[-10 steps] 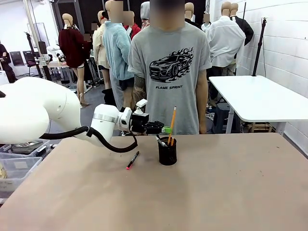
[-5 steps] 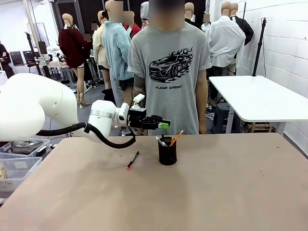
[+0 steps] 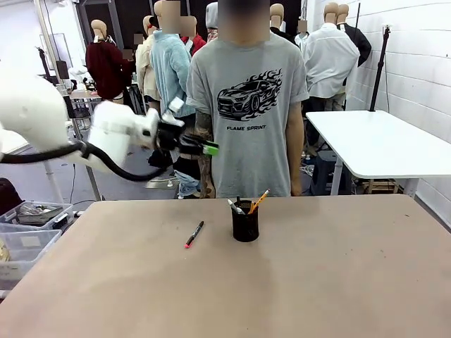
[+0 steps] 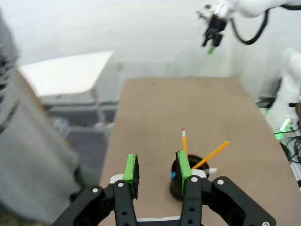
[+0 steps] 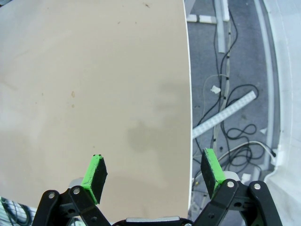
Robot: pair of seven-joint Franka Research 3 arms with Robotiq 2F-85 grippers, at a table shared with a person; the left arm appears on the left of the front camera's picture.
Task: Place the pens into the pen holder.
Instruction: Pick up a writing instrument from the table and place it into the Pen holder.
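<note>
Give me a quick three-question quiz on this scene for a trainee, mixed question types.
1. Choice: the yellow pencil is A) on the floor, B) in the pen holder, C) between the left jaws.
2. True or false: the black pen with the pink end lies on the table, outside the holder.
3. Fill in: the right jaws stand ___.
Key: 1 B; 2 true; 3 open.
</note>
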